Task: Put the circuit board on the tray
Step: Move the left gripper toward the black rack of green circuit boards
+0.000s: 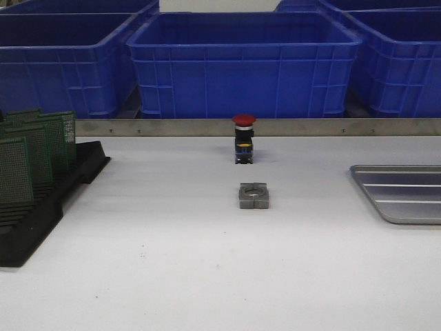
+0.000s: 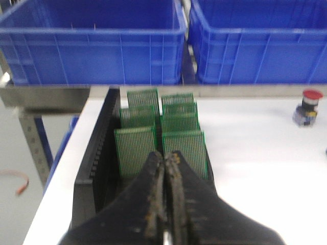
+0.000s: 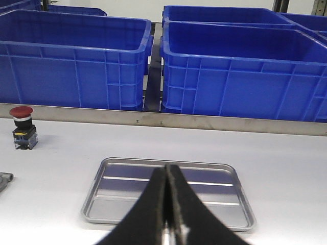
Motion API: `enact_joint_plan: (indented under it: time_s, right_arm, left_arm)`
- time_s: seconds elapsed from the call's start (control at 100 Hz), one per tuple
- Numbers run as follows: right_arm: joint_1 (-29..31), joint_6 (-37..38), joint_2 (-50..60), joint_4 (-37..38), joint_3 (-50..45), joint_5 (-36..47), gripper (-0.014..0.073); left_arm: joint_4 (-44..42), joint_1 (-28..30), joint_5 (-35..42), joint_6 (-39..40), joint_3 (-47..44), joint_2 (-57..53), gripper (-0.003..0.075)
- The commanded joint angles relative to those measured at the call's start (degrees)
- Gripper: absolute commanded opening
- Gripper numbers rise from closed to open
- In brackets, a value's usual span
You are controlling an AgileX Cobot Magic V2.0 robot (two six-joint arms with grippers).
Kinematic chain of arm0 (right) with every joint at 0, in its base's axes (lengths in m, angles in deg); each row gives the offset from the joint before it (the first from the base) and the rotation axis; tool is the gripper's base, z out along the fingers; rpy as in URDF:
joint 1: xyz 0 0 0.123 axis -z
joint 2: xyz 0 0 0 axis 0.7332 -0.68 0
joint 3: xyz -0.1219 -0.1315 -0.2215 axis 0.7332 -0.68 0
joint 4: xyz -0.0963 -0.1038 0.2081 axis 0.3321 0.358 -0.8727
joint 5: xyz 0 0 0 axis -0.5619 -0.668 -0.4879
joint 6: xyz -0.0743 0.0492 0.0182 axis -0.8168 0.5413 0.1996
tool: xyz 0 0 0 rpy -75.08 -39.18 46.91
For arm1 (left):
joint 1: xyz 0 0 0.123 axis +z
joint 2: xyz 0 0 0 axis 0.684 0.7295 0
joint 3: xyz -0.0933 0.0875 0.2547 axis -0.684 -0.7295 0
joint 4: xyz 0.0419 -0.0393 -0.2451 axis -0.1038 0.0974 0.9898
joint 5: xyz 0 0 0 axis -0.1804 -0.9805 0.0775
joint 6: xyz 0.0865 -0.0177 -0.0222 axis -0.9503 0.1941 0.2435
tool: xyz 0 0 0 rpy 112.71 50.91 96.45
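1. The front view shows the white tabletop point(image 1: 207, 262) with neither arm in the picture. A black slotted rack point(image 1: 41, 207) sits at the tabletop's left edge, and the tray point(image 1: 403, 193) lies at the right edge, partly cut off by the frame.
2. Green circuit boards point(image 1: 34, 155) stand upright in the rack's slots. None lies on the tray, whose ridged bottom is bare.
3. Near the middle of the tabletop's far edge stands a red-capped push button point(image 1: 244, 138). A grey metal block point(image 1: 253, 195) with a round hole lies just in front of it, apart from it.
4. Blue plastic bins point(image 1: 241, 62) line up beyond a metal rail point(image 1: 207, 127) along the far edge.
5. The left wrist view adds what the front view lacks: the left gripper point(image 2: 165, 158), fingers pressed together with nothing between them, above the near end of the rack. It shows the boards in two rows, three deep in the left and four in the right.
6. The right wrist view alone shows the whole tray, all four rounded corners and its raised rim. The right gripper point(image 3: 166, 171) is above the tray's near side, fingers closed and empty.
7. The same view shows the push button and a corner of the block toward the tabletop's middle, well apart from the tray.
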Motion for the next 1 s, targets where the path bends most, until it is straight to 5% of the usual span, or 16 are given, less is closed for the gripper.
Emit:
enact_joint_plan:
  time_s: [0.0, 0.18, 0.37, 0.44, 0.67, 0.99]
  right_arm:
    - [-0.1, -0.1, 1.6, 0.6, 0.7, 4.0, -0.0112]
    - [-0.1, -0.1, 1.6, 0.6, 0.7, 4.0, -0.0112]
    - [-0.1, -0.1, 1.6, 0.6, 0.7, 4.0, -0.0112]
    - [-0.1, -0.1, 1.6, 0.6, 0.7, 4.0, -0.0112]
    - [-0.1, -0.1, 1.6, 0.6, 0.7, 4.0, -0.0112]
    - [-0.1, -0.1, 1.6, 0.6, 0.7, 4.0, -0.0112]
  left_arm:
    - [0.2, -0.1, -2.5, 0.6, 5.9, 5.8, -0.002]
    - [2.0, -0.1, -5.6, 0.6, 12.5, 16.4, 0.0003]
    - [2.3, -0.2, -6.5, 0.2, 18.3, 27.5, 0.0375]
    - [2.3, -0.2, -6.5, -1.5, 20.3, 31.7, 0.0439]
    - [15.2, -0.2, -7.6, -24.0, 28.4, 46.5, 0.0439]
    - [28.1, -0.1, -22.9, -63.3, 45.1, 67.8, 0.0439]
